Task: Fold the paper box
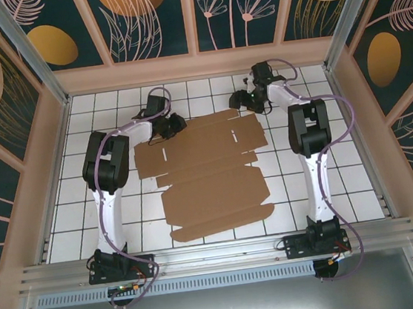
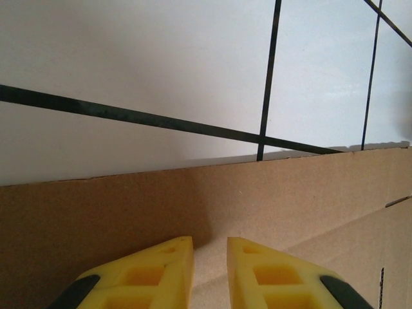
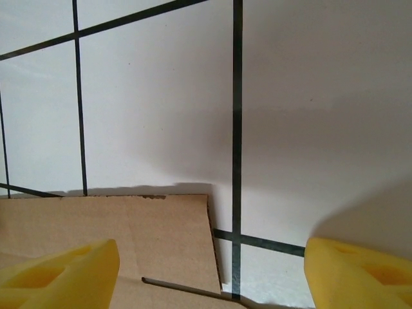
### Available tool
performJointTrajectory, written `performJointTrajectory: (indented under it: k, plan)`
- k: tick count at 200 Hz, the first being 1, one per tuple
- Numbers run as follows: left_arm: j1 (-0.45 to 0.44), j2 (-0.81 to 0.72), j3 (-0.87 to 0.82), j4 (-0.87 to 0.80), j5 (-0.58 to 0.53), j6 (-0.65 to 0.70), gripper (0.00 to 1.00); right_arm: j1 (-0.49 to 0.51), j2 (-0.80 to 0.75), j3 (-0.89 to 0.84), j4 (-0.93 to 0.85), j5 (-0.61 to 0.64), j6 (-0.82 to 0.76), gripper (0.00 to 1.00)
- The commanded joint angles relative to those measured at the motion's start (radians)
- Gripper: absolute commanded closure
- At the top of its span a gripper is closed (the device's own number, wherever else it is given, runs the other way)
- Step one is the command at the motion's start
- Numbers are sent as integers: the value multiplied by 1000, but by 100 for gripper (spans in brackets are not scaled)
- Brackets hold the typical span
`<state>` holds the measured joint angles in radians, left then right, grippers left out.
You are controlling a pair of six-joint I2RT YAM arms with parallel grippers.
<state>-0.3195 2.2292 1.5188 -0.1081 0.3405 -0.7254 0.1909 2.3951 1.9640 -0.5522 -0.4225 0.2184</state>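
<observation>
The paper box (image 1: 208, 169) lies unfolded and flat on the white tiled floor, a brown cardboard cut-out with flaps and slots. My left gripper (image 1: 172, 125) hovers at its far left edge. In the left wrist view the yellow fingertips (image 2: 174, 257) stand a narrow gap apart over the cardboard (image 2: 290, 206), with nothing between them. My right gripper (image 1: 243, 99) is at the far right corner of the sheet. Its jaws (image 3: 212, 251) are wide open, with a corner flap (image 3: 129, 225) of the cardboard lying below and between them.
Wooden-framed patterned walls (image 1: 196, 62) close in the tiled floor (image 1: 342, 169) at the back and both sides. An aluminium rail (image 1: 218, 254) carrying both arm bases runs along the near edge. Bare tiles lie left and right of the cardboard.
</observation>
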Motion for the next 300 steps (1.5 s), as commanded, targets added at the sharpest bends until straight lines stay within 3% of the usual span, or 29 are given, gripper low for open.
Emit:
performJointTrajectory:
  k: [1, 26, 66, 202, 269, 300]
  plan:
    - [2, 56, 3, -36, -14, 27, 78, 50, 64, 73, -56, -35, -1, 23]
    - [3, 57, 1, -29, -9, 28, 78, 66, 93, 114, -87, -50, 7, 24]
    - [3, 64, 10, -25, 0, 24, 79, 72, 26, 44, -56, -144, 53, 24]
    - [2, 75, 6, -8, 12, 8, 79, 68, -148, -193, 264, -380, 330, 26]
    - [3, 73, 6, -7, 15, 4, 79, 107, -51, -140, 263, -370, 336, 27]
    - [4, 66, 13, -6, 4, 1, 79, 65, -114, -102, 195, -261, 283, 28]
